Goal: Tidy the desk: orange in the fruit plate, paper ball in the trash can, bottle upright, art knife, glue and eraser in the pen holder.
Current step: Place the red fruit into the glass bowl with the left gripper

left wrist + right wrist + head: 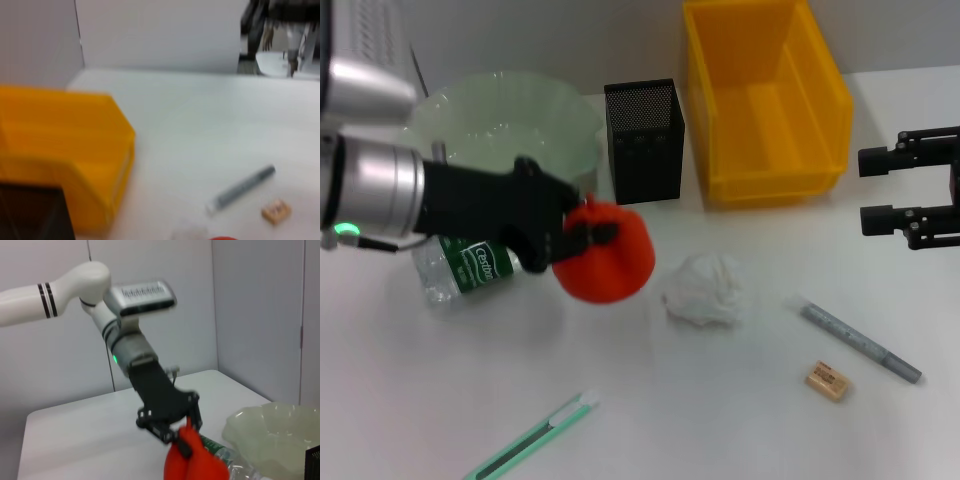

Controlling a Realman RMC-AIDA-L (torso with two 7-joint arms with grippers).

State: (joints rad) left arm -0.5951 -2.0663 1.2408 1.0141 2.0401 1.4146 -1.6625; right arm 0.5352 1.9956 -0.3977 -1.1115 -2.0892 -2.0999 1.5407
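My left gripper [588, 238] is shut on the orange [610, 262] and holds it above the table, just in front of the pale green fruit plate [450, 115]. The right wrist view shows the same grip on the orange [194, 462]. Partly under the left arm, the bottle [465, 268] lies on its side. Right of the orange is the paper ball [705, 290]. The green art knife [530, 435] lies at the front. The grey glue stick [860, 340] and eraser [827, 381] lie to the right. At the right edge my right gripper [880, 188] hangs open and empty.
The black mesh pen holder [643, 140] stands behind the orange, with the yellow trash can [820, 150] to its right. In the left wrist view the yellow bin [65, 150], glue [242, 187] and eraser [276, 211] appear. White wall panels stand behind the table.
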